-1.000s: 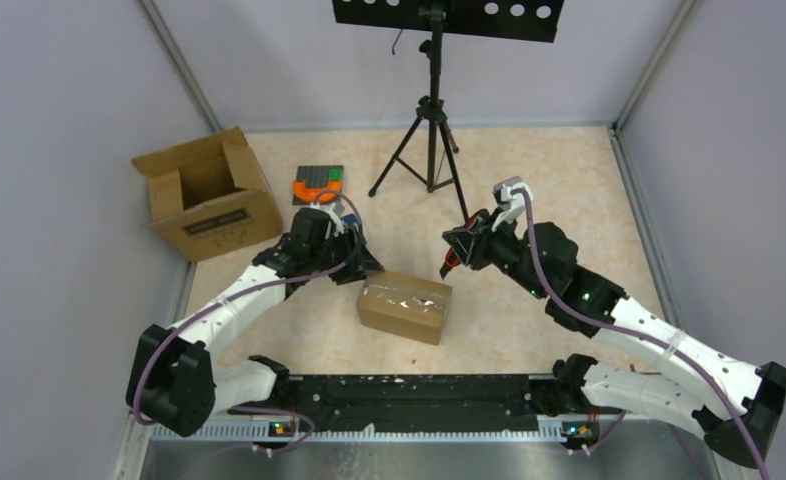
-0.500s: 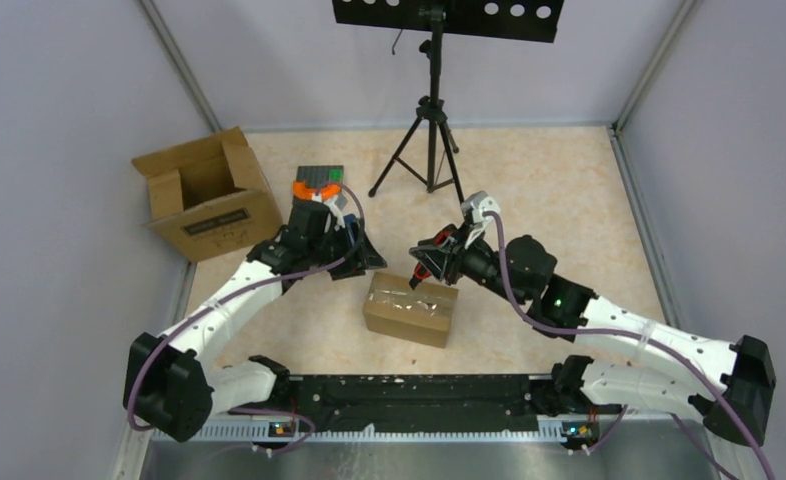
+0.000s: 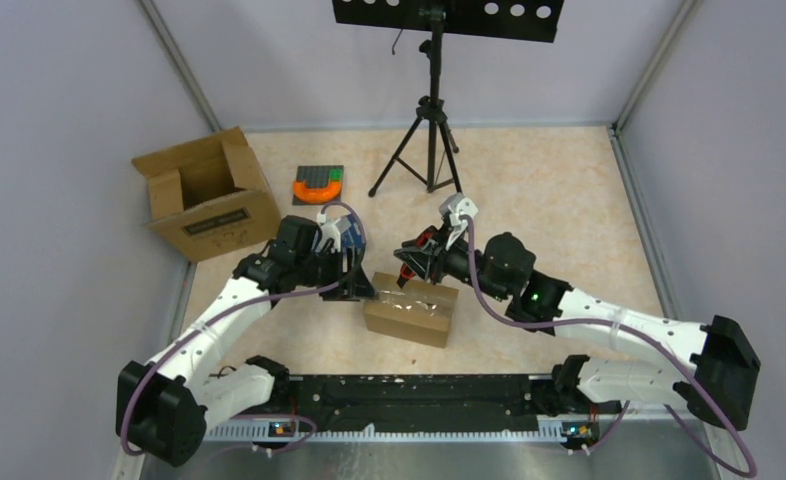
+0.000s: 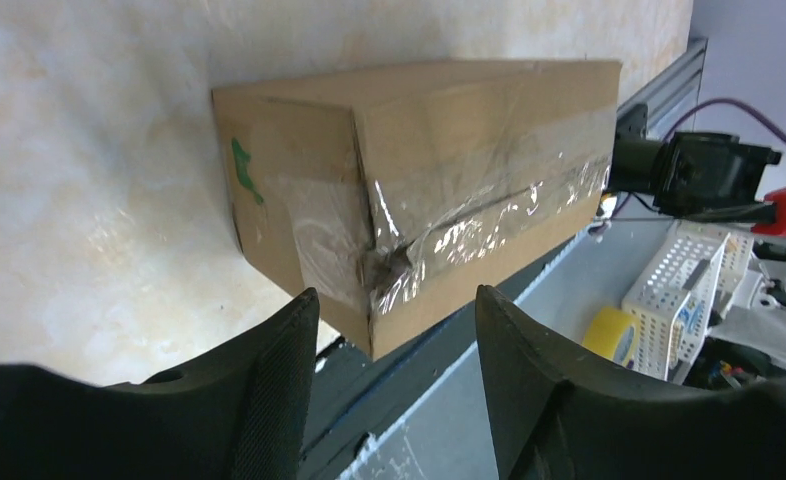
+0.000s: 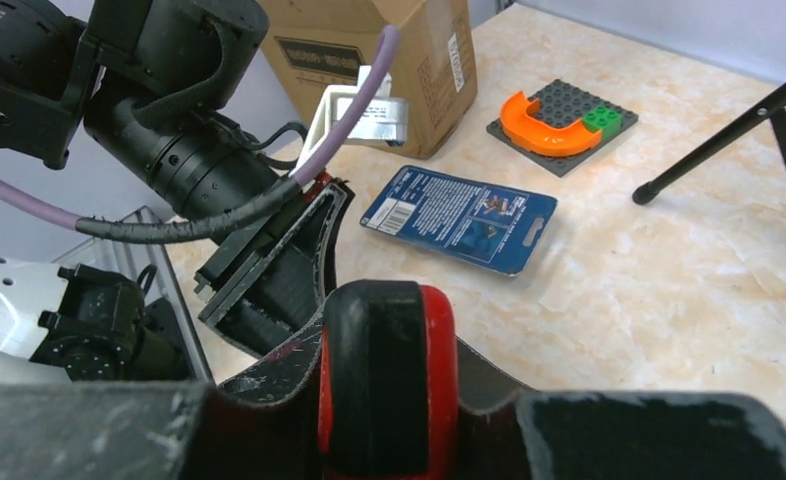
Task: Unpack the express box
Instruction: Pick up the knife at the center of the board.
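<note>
The sealed express box (image 3: 409,309) is brown cardboard with clear tape along its top seam, and lies at the near middle of the table. My left gripper (image 3: 359,286) is open at the box's left end. In the left wrist view, the box's (image 4: 439,170) taped end sits just ahead of the spread fingers (image 4: 269,400). My right gripper (image 3: 410,266) hovers over the box's far top edge, shut on a red and black cutter (image 5: 389,380). The cutter's tip is hidden.
An open cardboard box (image 3: 207,195) stands at the far left. A grey brick plate with an orange arch (image 3: 318,184) lies beside it. A blue blister card (image 5: 459,217) lies near the left arm. A black tripod (image 3: 431,130) stands at the far middle.
My right gripper has moved left and down with the cutter, to the box's far edge. My left gripper has moved nearer, to the box's left end.
</note>
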